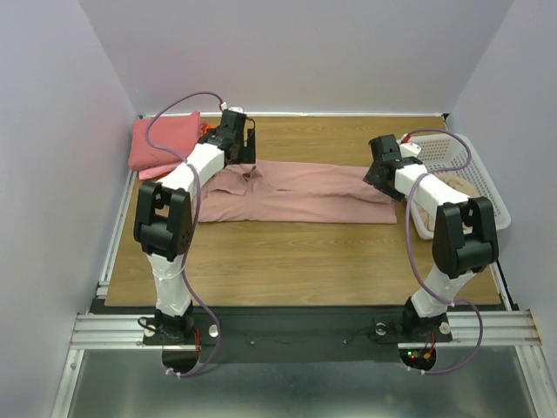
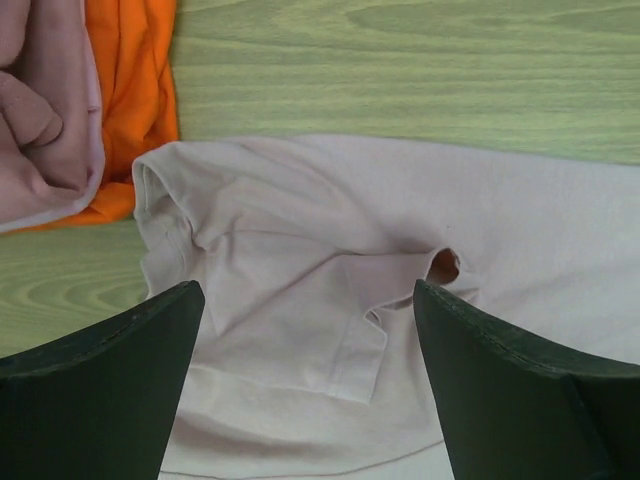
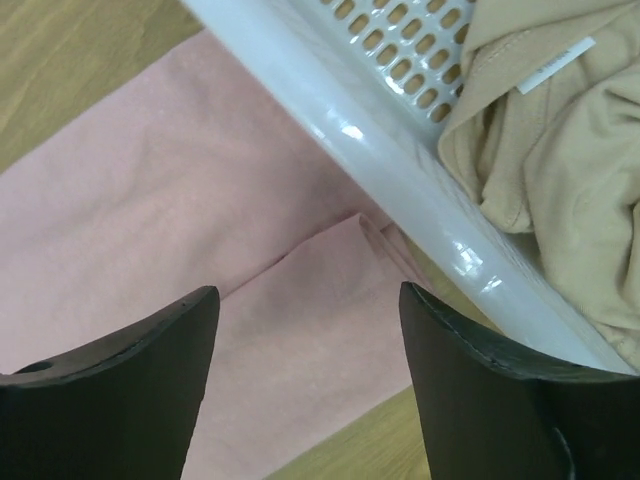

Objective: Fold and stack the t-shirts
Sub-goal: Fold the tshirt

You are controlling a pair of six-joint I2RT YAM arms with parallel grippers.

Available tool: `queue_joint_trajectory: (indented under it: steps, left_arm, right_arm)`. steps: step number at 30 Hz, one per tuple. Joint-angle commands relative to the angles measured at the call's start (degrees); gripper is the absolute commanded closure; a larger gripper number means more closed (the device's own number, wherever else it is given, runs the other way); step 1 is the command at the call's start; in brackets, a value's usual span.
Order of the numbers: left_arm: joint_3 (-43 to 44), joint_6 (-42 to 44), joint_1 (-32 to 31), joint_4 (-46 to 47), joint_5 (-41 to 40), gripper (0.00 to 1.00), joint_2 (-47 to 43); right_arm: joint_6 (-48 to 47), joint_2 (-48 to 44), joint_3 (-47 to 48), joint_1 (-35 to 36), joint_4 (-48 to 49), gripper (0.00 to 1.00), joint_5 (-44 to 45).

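i see the pale-pink t-shirt [image 1: 296,192] laid flat mid-table. my left gripper [image 2: 305,390] hovers over its collar end, jaws released; my right gripper [image 3: 305,390] hovers over its hem beside the basket [image 3: 400,190], jaws released.

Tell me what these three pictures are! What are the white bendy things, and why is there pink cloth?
The white bendy things are two robot arms bolted to a wooden table. One picture looks down from above. The other two come from little cameras on each wrist, so the dark shapes at the bottom are each hand's own fingers.

A long dusty-pink cloth t-shirt lies stretched flat across the table. The left hand and the right hand are above its two ends, both open, holding nothing.

At the far left sits a pile of folded pink and orange shirts. On the right, a white plastic basket with holes holds a crumpled beige shirt.
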Motion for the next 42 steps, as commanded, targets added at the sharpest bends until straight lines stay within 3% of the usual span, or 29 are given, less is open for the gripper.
queue_joint_trajectory:
  steps: [1, 2, 3, 8, 12, 17, 22, 27, 31, 37, 42]
  left_arm:
    - [-1.9, -2.3, -0.3, 0.5, 4.6, 0.02, -8.2]
    - [-4.7, -3.4, -0.6, 1.8, 7.0, 0.02, -10.0]
    - [-6.2, -4.0, -0.8, 2.7, 8.5, 0.02, -10.9]
    - [-12.5, -6.4, -3.7, 6.9, 13.8, 0.02, -11.2]
    - [-12.6, -8.3, -4.3, 7.8, 17.3, 0.02, -7.6]
    - [-10.3, -7.9, -4.9, 8.6, 17.4, 0.02, -3.1]
    - [-4.9, -7.2, -4.3, 6.8, 11.3, 0.02, 3.4]
    - [1.1, -6.4, -1.4, 2.8, 7.9, 0.02, 8.9]
    - [2.1, -6.7, 2.2, 0.5, 2.1, 0.02, 8.1]
    - [5.3, -4.8, 7.8, 1.5, 3.4, 0.02, 7.0]
    - [17.1, -3.2, 8.9, -4.3, 6.7, 0.02, 10.6]
  right_arm:
    - [-3.7, -4.4, 1.0, -0.3, 2.0, 0.15, -6.7]
    - [-4.4, -5.1, 0.3, -0.2, 3.3, 0.04, -10.7]
    - [-5.1, -5.6, -0.5, 0.2, 4.2, 0.00, -13.1]
    - [-7.3, -6.1, -6.9, 2.0, 13.0, 0.00, -28.2]
    - [-7.2, -2.4, -7.7, 2.5, 14.6, 0.00, -31.7]
    - [-6.9, 0.5, -7.4, 2.5, 15.0, 0.00, -29.7]
    - [-6.4, 2.5, -7.7, 2.5, 15.0, 0.00, -27.4]
    - [-5.5, 3.1, -9.1, 2.4, 14.8, 0.00, -23.9]
    - [-4.5, 2.7, -10.2, 1.6, 14.3, 0.00, -22.1]
    - [-3.8, 1.9, -11.6, -0.3, 13.7, 0.00, -21.1]
    - [-5.6, -0.2, -11.1, -0.3, 13.4, 0.00, -22.0]
